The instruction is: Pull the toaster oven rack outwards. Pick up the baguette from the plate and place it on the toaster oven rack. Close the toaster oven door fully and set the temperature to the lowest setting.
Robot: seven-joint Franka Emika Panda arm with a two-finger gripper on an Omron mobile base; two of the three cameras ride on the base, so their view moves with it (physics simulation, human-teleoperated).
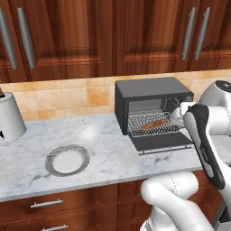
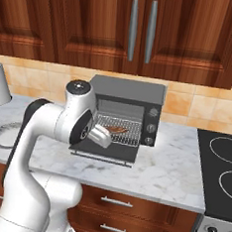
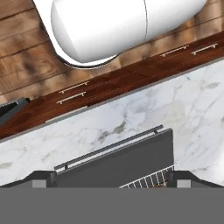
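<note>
The toaster oven [image 1: 151,92] stood on the marble tabletop [image 1: 103,149] at the centre right of the left base view, with the toaster oven door [image 1: 162,140] dropped open and flat. The toaster oven rack [image 1: 151,126] sat pulled outward, and the baguette [image 1: 153,124] lay on its mesh.

The left base view showed the plate [image 1: 50,159], bare, at lower left, well apart from the oven, and a white canister [image 1: 9,117] at the left edge. The right base view alone showed the oven's knob panel [image 2: 151,126] and a stovetop [image 2: 220,172] at the right edge.

The hand view looked down past the end effector [image 3: 107,183], its fingers [image 3: 41,177] spread wide and released, grasping nothing, above the door's bar handle [image 3: 109,146] and a corner of the rack.
</note>
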